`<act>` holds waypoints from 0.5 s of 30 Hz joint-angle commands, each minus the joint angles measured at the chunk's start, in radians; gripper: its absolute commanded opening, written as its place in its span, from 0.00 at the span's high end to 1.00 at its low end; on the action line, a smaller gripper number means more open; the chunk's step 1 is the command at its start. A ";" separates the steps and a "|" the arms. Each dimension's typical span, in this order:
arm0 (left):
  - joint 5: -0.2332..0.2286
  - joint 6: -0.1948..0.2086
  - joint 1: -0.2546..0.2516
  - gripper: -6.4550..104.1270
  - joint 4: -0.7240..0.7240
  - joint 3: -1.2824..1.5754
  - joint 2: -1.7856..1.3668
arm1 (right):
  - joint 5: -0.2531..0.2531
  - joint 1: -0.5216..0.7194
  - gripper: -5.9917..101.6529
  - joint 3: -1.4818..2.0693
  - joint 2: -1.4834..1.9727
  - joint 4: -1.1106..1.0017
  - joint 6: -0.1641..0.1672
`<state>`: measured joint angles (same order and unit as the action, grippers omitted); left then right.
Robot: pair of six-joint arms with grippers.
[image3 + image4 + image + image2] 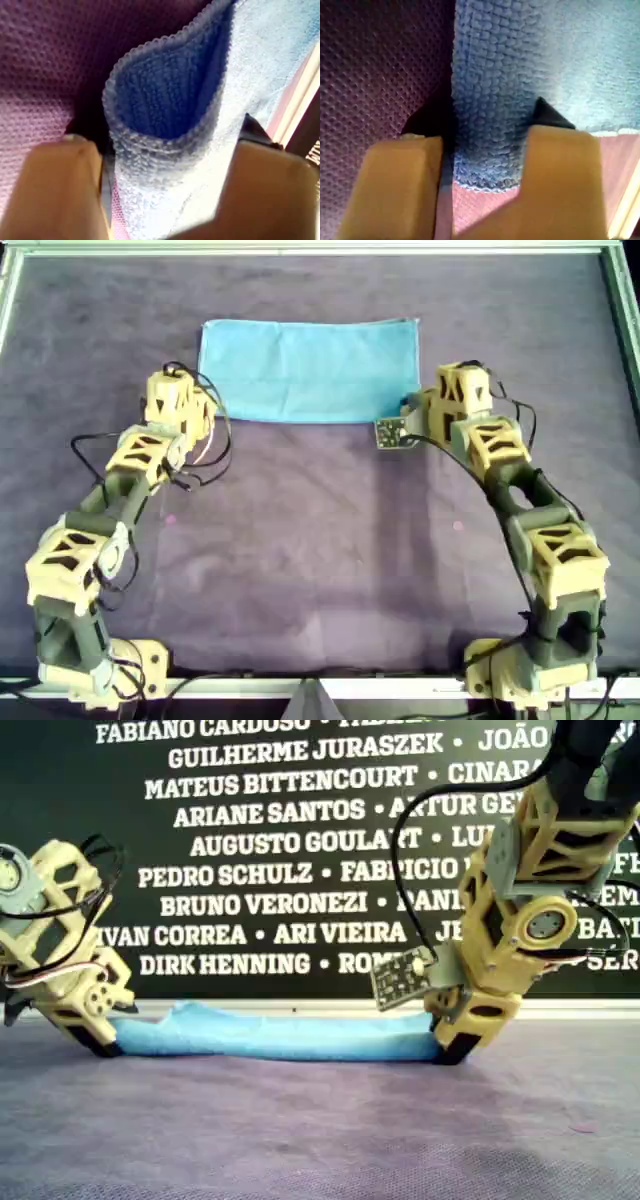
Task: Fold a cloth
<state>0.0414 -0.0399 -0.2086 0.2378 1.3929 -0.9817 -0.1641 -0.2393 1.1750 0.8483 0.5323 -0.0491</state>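
The light-blue cloth [310,370] lies as a wide rectangle on the purple felt, in the upper middle of the overhead view. My left gripper [203,408] is down at the cloth's near corner on the overhead view's left. Its jaws are open, with a looped, hemmed fold of cloth [165,100] bulging between them. My right gripper [416,410] is down at the near corner on the overhead view's right, also open. Its fingers [560,165] straddle the cloth's corner [520,65], which lies flat. In the exterior view the cloth [280,1035] stretches low between both grippers [100,1040] [450,1045].
Purple felt [320,540] covers the whole table inside a pale frame [310,248]. A small circuit board [394,432] sticks out from the right arm towards the middle. A black banner with white names [250,870] stands behind the table in the exterior view.
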 commanded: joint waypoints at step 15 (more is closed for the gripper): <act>0.005 0.020 0.002 0.96 -0.034 -0.052 -0.026 | -0.014 0.018 0.94 -0.135 0.018 -0.006 -0.012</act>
<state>0.0414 -0.0245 -0.2086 0.2194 1.3929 -0.9817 -0.1703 -0.2347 1.1106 0.8468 0.5323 -0.0568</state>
